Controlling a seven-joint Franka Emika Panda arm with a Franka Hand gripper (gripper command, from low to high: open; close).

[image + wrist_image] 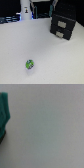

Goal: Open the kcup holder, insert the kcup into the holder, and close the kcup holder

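The kcup holder point(62, 24) is a black boxy block with two grey panels on its front, both flush. It stands at the back on the exterior view's right. The kcup point(29, 64), a tiny green speckled pod, lies alone on the white table point(50, 55) near the front, left of centre. A white bottle-shaped form point(26, 10) at the back left stands far from both. The wrist view shows bare pale surface and a blurred teal shape point(4, 115) at one edge.
Dark clutter lines the back edge behind the white form and the holder. A blue glow shows beside the white form's base. Bare table lies between the kcup and the holder.
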